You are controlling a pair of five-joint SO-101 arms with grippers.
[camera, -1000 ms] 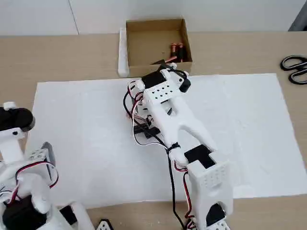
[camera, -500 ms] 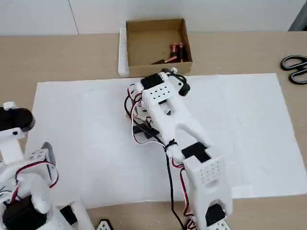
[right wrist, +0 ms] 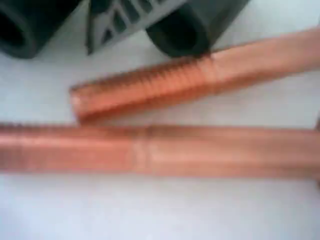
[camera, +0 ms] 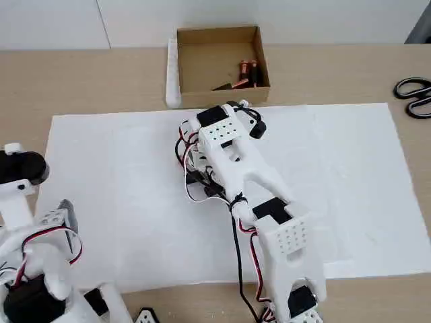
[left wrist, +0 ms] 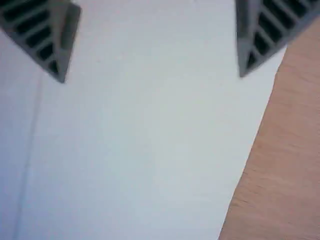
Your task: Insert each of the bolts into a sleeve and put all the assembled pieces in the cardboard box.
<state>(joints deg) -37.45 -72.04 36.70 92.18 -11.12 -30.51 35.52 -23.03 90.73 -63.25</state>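
Two copper bolts lie side by side on the white paper, both threaded. Beside them are two dark sleeves (right wrist: 192, 25), the other sleeve (right wrist: 17, 27) off to one side. My right arm (camera: 225, 138) stands over the middle of the sheet, just short of the cardboard box (camera: 202, 64), with its gripper close above the bolts. Inside the box lie assembled pieces (camera: 246, 70). My left gripper (left wrist: 152, 72) is open and holds nothing, above the paper's edge at the near left (camera: 64, 219).
A white sheet (camera: 337, 168) covers most of the wooden table. A white strip (camera: 173, 74) lies against the box's left wall. Scissors (camera: 414, 94) lie at the far right edge. Red and black cables (camera: 192, 171) trail under the right arm.
The right arm has drawn back a little from the box, toward the near side and slightly left. The left arm has kept still.
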